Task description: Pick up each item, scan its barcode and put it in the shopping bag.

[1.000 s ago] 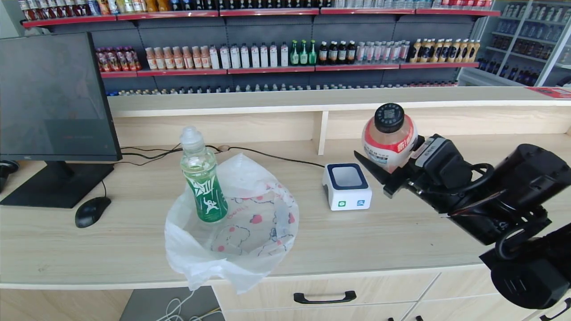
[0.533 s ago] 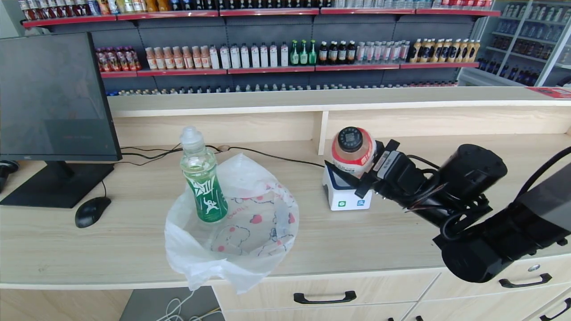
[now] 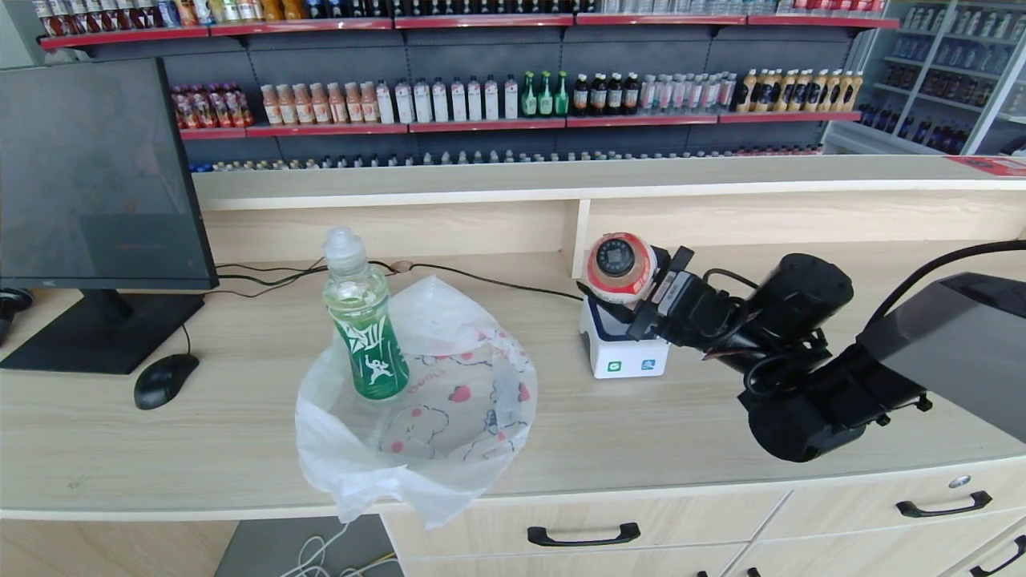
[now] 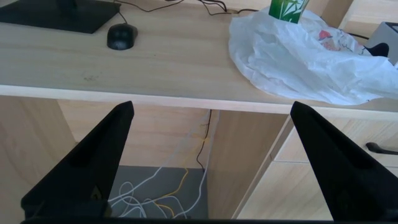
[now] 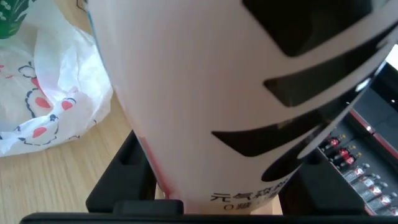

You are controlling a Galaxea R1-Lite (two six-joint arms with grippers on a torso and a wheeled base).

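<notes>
The left claw (image 4: 211,106) hangs below the worktop's (image 3: 200,449) front edge, its two black fingers spread wide with nothing between them, aimed towards the open space under the worktop; to its right are drawers (image 3: 583,534) with black handles.

On the worktop, near the front edge, lies the white bag (image 3: 417,417), mouth open upward, one fold drooping over the edge; a green bottle (image 3: 365,328) stands upright at the bag's far left rim, and whether it is inside or just behind I cannot tell; left of the bag sits a mouse (image 3: 164,381).

The right arm comes in from the right, low over the worktop, forearm sloping up and leftward; its wrist is turned so that the right claw (image 3: 639,286) points left over the scanner (image 3: 621,353); the claw is clamped on a white bottle (image 3: 619,268) with a red band and black cap, one finger on each side of the body; the bottle is tipped, cap facing up and outward, held right over the scanner's top; whether it touches I cannot tell. In the right wrist view the white bottle (image 5: 205,93) bulks between the dark fingers, the bag beside it.

Farther back a monitor (image 3: 96,184) stands at the left, cables running behind the bag; beyond the raised ledge, shelves (image 3: 481,124) carry rows of drinks.
</notes>
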